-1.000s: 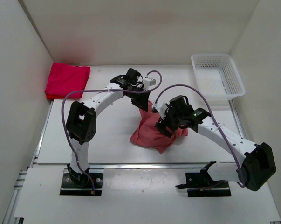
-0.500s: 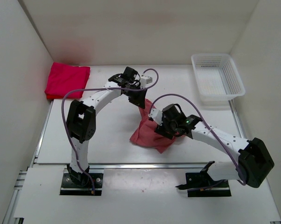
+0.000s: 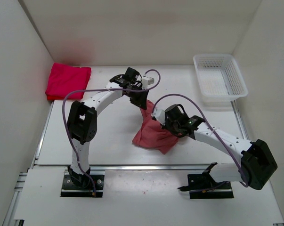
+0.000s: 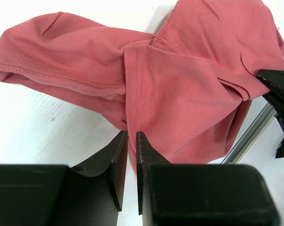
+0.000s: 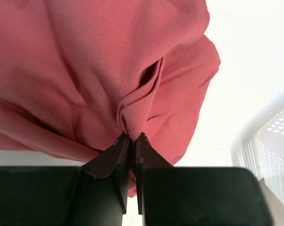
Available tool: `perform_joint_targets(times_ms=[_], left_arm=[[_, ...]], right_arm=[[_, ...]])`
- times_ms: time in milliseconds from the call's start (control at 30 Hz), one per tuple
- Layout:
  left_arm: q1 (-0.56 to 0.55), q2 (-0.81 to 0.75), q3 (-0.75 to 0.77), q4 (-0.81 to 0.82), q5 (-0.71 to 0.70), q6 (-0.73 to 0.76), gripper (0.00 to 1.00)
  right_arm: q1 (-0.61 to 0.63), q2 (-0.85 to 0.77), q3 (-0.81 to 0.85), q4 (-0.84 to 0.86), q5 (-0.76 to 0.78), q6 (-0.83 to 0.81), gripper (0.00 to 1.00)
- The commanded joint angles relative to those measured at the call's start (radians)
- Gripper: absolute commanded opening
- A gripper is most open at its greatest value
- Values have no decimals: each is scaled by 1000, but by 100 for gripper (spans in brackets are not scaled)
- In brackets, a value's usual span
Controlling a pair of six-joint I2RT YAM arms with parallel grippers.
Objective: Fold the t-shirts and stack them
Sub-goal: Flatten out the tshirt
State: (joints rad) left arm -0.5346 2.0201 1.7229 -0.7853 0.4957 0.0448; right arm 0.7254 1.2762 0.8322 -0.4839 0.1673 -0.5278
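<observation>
My left pincer [image 4: 132, 136] is empty above the salmon t-shirt [image 3: 153, 134], with that end lying on the bench [image 3: 109, 141]. My right pincer [image 5: 132, 137] is pinched tight on a fold of the same shirt, lower on its right side. The rest is bunched mid-bench, bottom edge on the surface. Folded red t-shirt [image 3: 68, 81] at far-left corner, white mesh basket [image 3: 224, 98] at far-right corner.
</observation>
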Motion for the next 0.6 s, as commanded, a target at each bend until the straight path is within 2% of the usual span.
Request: perform_joint_targets(times_ms=[0,167,300,400,567], left_arm=[[-15,-12,26,0,-2,9,24],[-21,-3,66,-2,6,18,28],[-33,55,138,7,38,12,42],[-59,116,227,24,49,-34,54],[-87,206,259,46,101,-75,72]], right_arm=[[-1,-43,19,7,15,9,0],[-52,-57,51,-24,-9,55,0],[-136,-71,80,-74,-87,84,0],[-142,-87,67,-82,-104,86,0],[-173,-98,42,-99,-120,92,0]])
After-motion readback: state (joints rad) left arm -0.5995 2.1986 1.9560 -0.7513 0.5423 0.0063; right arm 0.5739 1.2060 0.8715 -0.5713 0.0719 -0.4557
